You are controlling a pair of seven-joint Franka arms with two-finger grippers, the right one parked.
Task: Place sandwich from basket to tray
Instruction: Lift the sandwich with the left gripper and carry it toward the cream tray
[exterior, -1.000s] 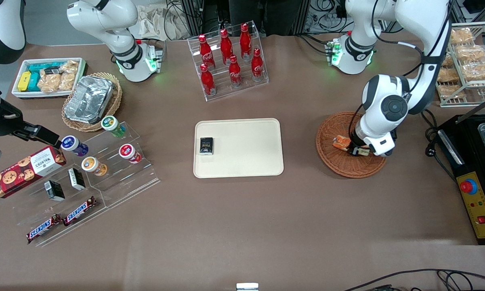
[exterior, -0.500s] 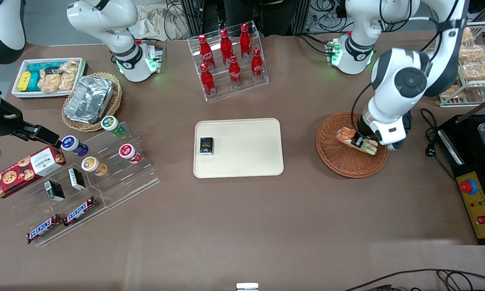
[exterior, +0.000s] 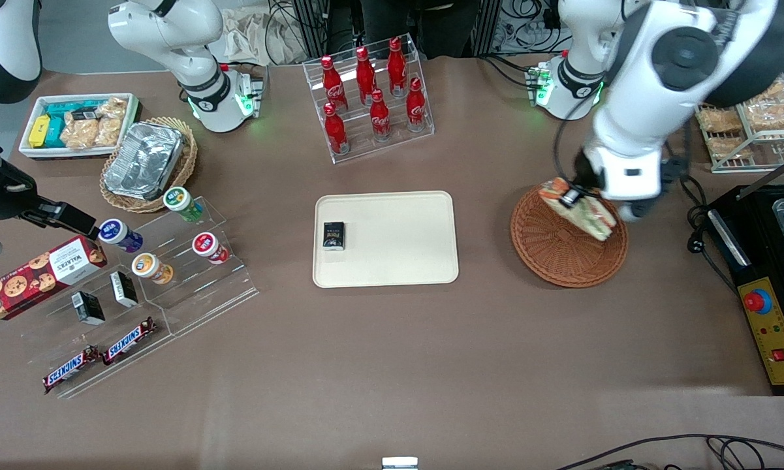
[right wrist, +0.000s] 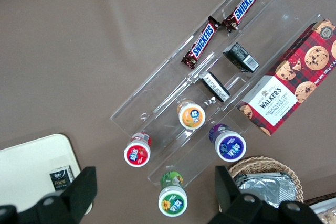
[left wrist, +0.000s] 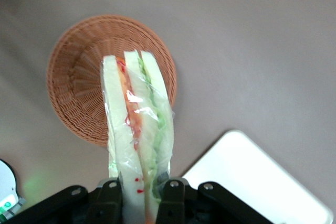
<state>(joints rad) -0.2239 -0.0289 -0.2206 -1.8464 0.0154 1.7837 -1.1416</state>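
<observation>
Brown bench [exterior: 431, 352] is carrying everything, with the cream tray [exterior: 398, 261] sitting mid-bench holding a small dark packet [exterior: 333, 235]. Toward the working arm's end, the wicker basket [exterior: 555, 254] is lying under the tool [exterior: 571, 194], which is pinching the wrapped sandwich [left wrist: 137, 129] tight, hanging clear above the weave.

We see the sandwich [exterior: 578, 209], a plastic-wrapped wedge with orange and green filling, pinched by the gripper [exterior: 569, 196] and hanging above the round brown wicker basket [exterior: 555, 251]. The cream tray [exterior: 405, 254] lies flat toward the table's middle, well apart.
</observation>
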